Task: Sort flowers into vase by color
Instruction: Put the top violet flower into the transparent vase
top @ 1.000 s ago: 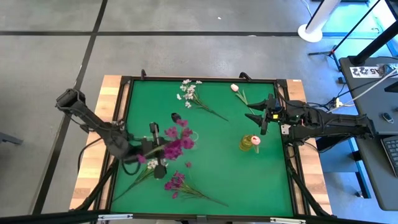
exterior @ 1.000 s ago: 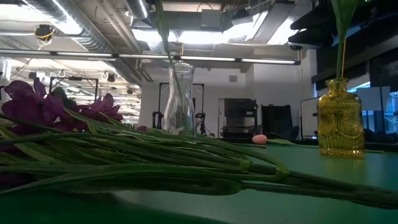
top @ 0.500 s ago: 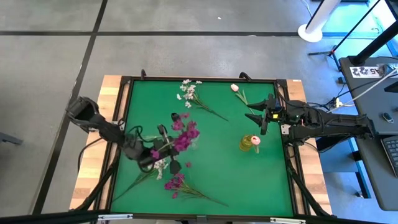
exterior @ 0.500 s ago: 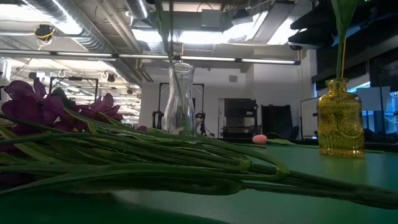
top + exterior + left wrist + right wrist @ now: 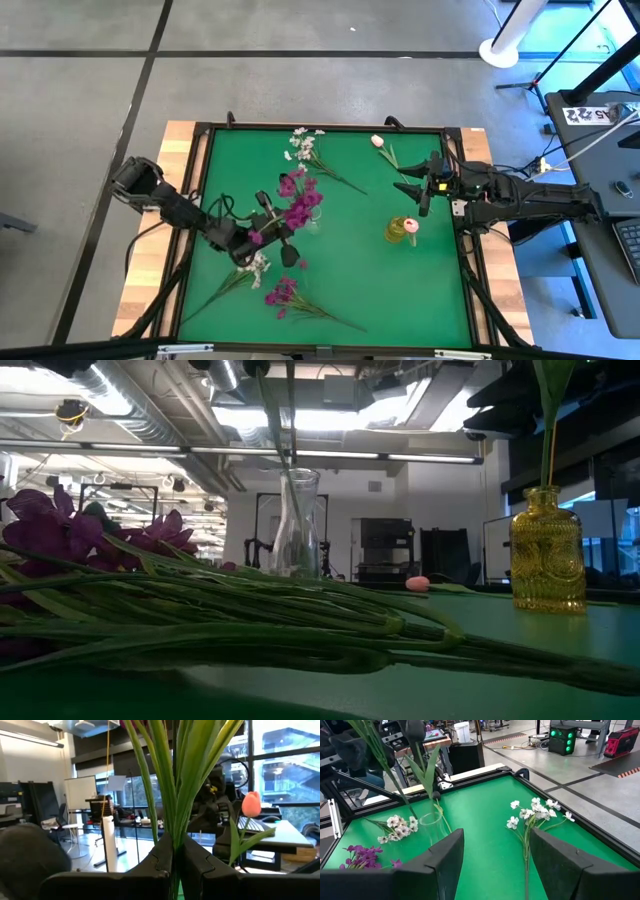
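Observation:
My left gripper (image 5: 266, 236) is shut on a magenta-purple flower spray (image 5: 299, 204) beside the clear vase (image 5: 297, 525), left of the table's middle. The vase stands upright and holds a dark bud (image 5: 415, 727) on a leafy stem. In the low view a second stem (image 5: 291, 420) runs down into the vase's neck. A yellow vase (image 5: 401, 229) holding a pink tulip (image 5: 251, 803) stands at the right. My right gripper (image 5: 419, 192) waits open above the table's right edge, nothing between its fingers. My left gripper pinches the spray's bundle of green stems (image 5: 173, 832) between its two fingers. The fingers come about level from the table's left and lie across the stems. The spray stands nearly upright, blossoms above. Below the fingers the stems show in the wrist view.
Loose flowers lie on the green mat: white blossoms (image 5: 304, 150) and a pale bud (image 5: 378, 142) at the far edge, a white spray (image 5: 255, 266) and a magenta spray (image 5: 283, 295) near the front. Raised black rails (image 5: 320, 128) frame the table.
My left gripper has sunk and gone toward the table's right, tipping its fingers upward, still shut on the stems. The magenta spray has swung from slanting to nearly upright, its blossoms now over the clear vase, and a second stem shows in the vase's neck.

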